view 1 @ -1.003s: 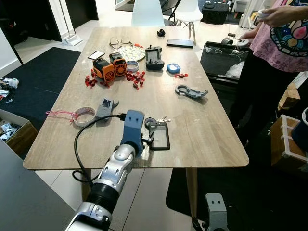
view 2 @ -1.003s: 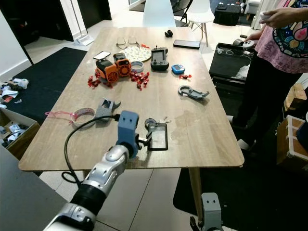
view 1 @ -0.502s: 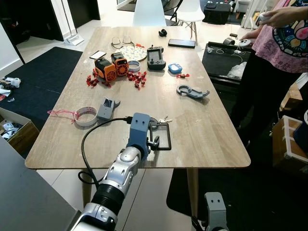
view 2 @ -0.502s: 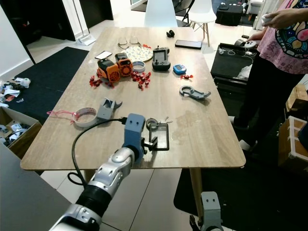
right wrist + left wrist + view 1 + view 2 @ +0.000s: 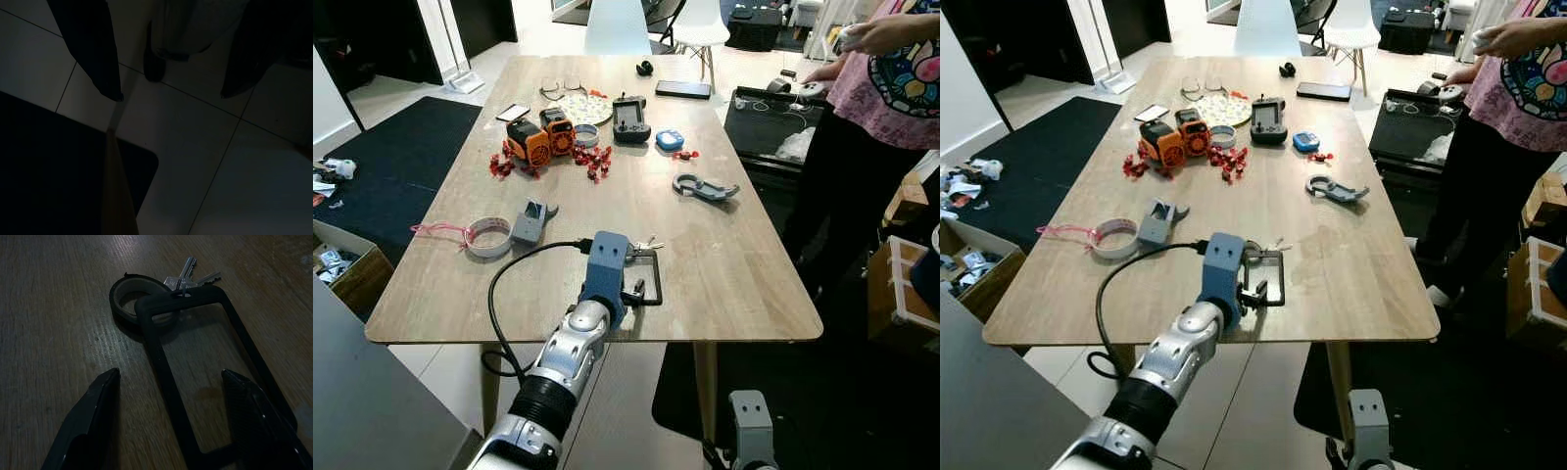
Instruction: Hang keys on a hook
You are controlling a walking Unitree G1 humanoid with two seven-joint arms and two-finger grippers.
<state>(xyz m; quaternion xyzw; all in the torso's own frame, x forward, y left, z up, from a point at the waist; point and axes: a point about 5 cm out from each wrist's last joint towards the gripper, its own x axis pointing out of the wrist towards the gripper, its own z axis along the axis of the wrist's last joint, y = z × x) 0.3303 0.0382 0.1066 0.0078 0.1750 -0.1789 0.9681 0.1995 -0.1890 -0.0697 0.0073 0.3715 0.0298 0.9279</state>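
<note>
table (image 5: 724, 274) wooden, cluttered; left fingers (image 5: 93, 416) spread over black frame (image 5: 205, 382), keys (image 5: 188, 279); right fingers (image 5: 93, 54) apart above tiled floor (image 5: 195, 147).

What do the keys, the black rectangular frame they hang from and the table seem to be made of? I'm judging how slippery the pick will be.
Keys: bare metal, silvery with bright glints. Black rectangular frame: looks like matte plastic or rubber, with dull, rounded edges; which one is unclear. Table: pale wood or wood-look laminate, with visible grain and a light sheen. The open left gripper straddles the frame's left long side.
</note>
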